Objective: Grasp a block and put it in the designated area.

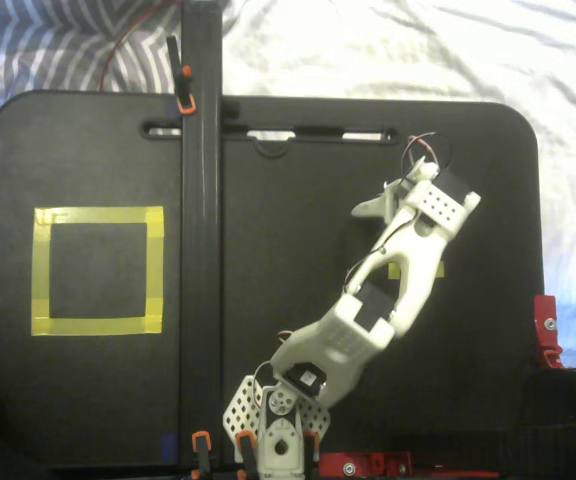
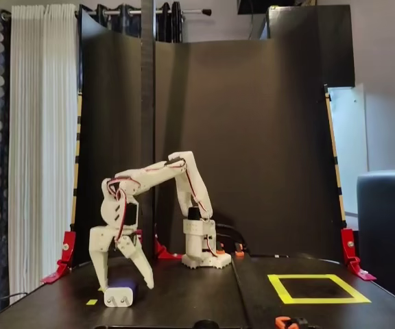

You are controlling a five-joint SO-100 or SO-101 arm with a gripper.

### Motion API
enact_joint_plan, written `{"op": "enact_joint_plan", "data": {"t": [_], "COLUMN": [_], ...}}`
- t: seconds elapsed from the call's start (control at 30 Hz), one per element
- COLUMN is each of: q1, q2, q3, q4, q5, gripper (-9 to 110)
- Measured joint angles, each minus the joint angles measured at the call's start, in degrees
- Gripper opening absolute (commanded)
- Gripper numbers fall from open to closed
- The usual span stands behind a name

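Observation:
In a fixed view from the front, the block (image 2: 118,297) is a small boxy thing, dark blue on top and pale on its near face, lying on the black board at the left. My gripper (image 2: 125,285) points down over it, open, with one finger on each side and the tips close to the board. In a fixed view from above, the gripper (image 1: 383,205) is at the right and hides the block. The designated area, a large yellow tape square, lies at the far left from above (image 1: 98,325) and at the right from the front (image 2: 280,288), far from the gripper.
A black bar with orange clamps (image 1: 185,100) lies flat between the gripper and the tape square. Red clamps (image 1: 546,330) hold the board's edges. Small yellow tape marks (image 2: 91,301) lie by the block and under the arm (image 1: 396,271). White cloth surrounds the board.

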Motion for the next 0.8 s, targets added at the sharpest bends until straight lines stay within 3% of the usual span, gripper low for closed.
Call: {"op": "enact_joint_plan", "data": {"t": [0.3, 0.47, 0.8], "q1": [0.2, 0.2, 0.2], "q2": [-1.8, -2.1, -2.4], "q3": [0.0, -0.4, -0.4], "q4": [-1.1, -1.1, -1.1], "q5": [0.0, 0.0, -0.1], "gripper": [37, 25, 24]}}
